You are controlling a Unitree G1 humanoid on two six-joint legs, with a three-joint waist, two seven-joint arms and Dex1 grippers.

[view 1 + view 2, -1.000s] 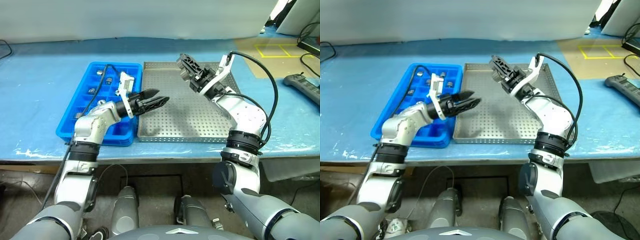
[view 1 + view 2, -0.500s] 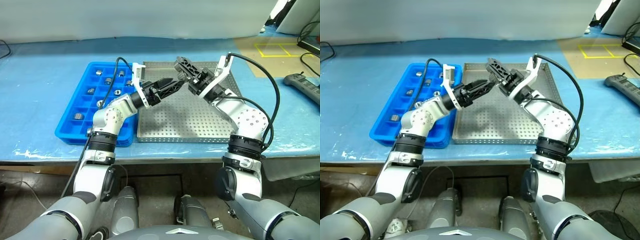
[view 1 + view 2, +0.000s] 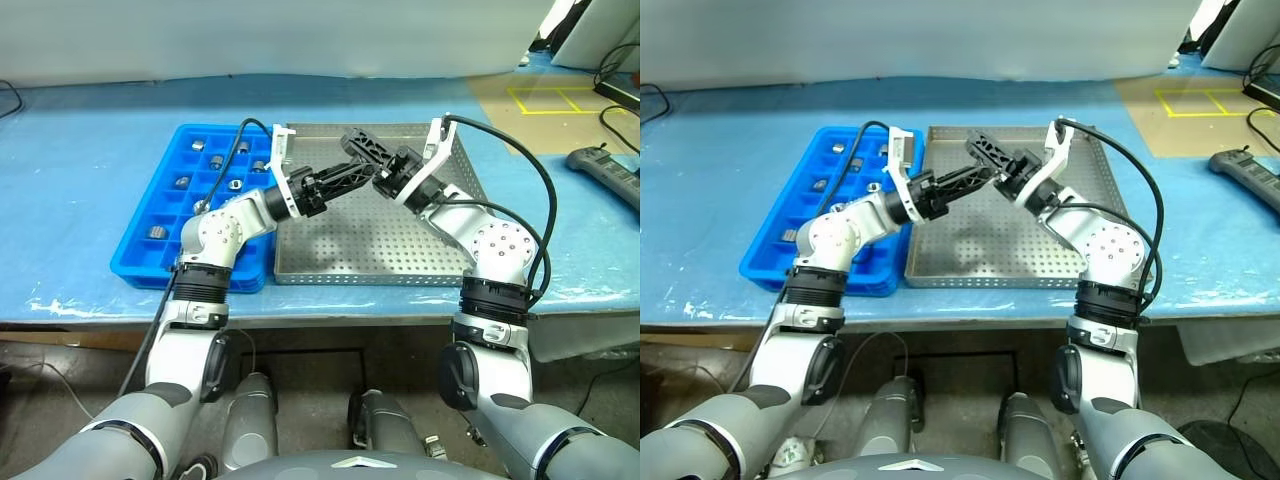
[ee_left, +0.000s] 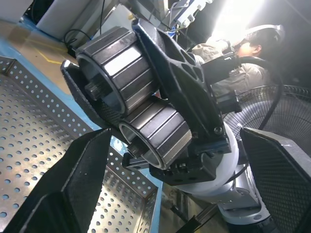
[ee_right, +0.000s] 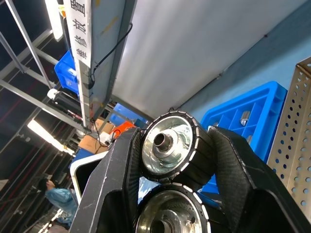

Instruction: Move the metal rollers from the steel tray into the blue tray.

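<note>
My right gripper [image 5: 177, 162] is shut on two ribbed metal rollers [image 5: 167, 141], stacked one against the other between its black fingers. It holds them in the air above the far part of the steel tray [image 3: 385, 240]. My left gripper [image 3: 362, 168] reaches across from the left and stands open. Its fingers [image 4: 80, 174] are spread on either side of the held rollers [image 4: 154, 133] without touching them. The blue tray [image 3: 135, 262] lies to the left of the steel tray, and several small rollers [image 3: 183, 182] sit in its compartments.
Both trays rest on a table under a blue cover, whose front edge [image 3: 330, 310] is close to me. A black power strip [image 3: 605, 170] lies at the far right and yellow tape marks [image 3: 550, 100] at the back right. A person [image 4: 243, 43] and a fan [image 4: 291, 126] stand behind.
My left gripper has swung right and upward from the blue tray's edge to the right gripper over the steel tray, rolling as it went. The right gripper has tilted slightly toward it.
</note>
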